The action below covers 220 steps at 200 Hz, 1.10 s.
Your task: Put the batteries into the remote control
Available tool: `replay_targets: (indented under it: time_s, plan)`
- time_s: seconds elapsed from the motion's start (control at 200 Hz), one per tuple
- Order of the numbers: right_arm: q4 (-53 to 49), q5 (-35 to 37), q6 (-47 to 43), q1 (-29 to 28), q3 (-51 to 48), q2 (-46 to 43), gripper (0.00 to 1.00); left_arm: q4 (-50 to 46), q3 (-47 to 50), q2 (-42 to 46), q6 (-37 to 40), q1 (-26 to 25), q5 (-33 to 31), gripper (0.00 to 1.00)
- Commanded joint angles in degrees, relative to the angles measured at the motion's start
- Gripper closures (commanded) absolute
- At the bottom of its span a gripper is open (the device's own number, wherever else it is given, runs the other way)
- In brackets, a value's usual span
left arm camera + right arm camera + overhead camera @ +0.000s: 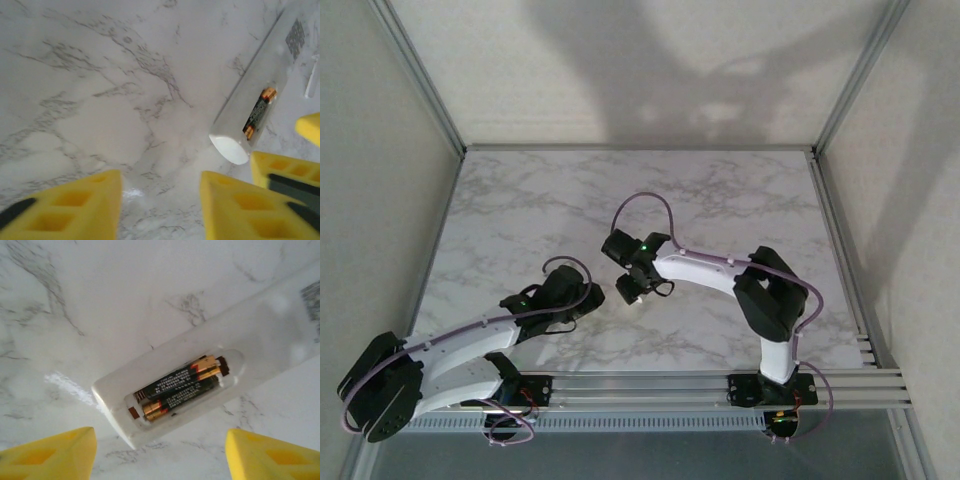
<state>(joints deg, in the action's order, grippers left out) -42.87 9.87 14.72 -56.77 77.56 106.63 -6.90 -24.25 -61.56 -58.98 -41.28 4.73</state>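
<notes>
Right gripper (160,440) part-open and left gripper (160,180) seemingly part-open, both empty, white remote control (260,335), batteries (180,387) in open back

Remote control (270,335) lying flat, small whitish cover beside it

marble table (720,190), remote control (260,335) on it

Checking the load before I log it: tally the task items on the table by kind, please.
batteries: 2, both lying in the open compartment
remote control: 1
loose cover: 1
Total: 4
</notes>
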Motion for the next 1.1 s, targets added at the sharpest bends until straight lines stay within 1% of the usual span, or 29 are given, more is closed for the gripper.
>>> replay_targets:
  time_s: [0.0, 0.055, 0.105, 0.205, 0.3, 0.541, 0.781, 1.097]
  plan:
    - [2.0, -0.5, -5.3, 1.2, -0.7, -2.4, 0.29, 3.8, 1.1, -2.1, -2.6, -1.8, 0.3, 0.63]
    - [2.4, -1.3, -7.5, 1.5, -0.5, -1.6, 0.25, 3.8, 0.8, -2.7, -3.9, -2.5, -0.8, 0.63]
    - [2.8, -1.7, -9.4, 1.5, -0.2, -0.7, 0.24, 2.9, 0.7, -2.4, -4.9, -2.8, -2.2, 0.63]
    - [3.7, -1.8, -10.1, 1.6, 0.0, 0.3, 0.23, 0.6, 0.7, -0.1, -6.5, -2.8, -5.0, 0.62]
    - [4.9, -2.0, -11.0, 1.3, -0.1, 0.7, 0.20, -0.5, 1.5, 2.5, -7.5, -2.8, -6.1, 0.61]
    - [5.2, -0.4, -14.4, 1.2, 0.7, 2.8, 0.20, -2.3, 2.3, 4.9, -8.8, -2.8, -6.3, 0.61]
    - [5.8, 2.1, -16.8, 0.8, 1.0, 3.8, 0.19, -3.5, 1.9, 5.1, -8.4, -2.8, -5.9, 0.60]
    - [5.6, 3.4, -17.9, -0.1, 2.1, 6.3, 0.23, -3.7, 0.8, 3.8, -7.7, -2.8, -5.4, 0.59]
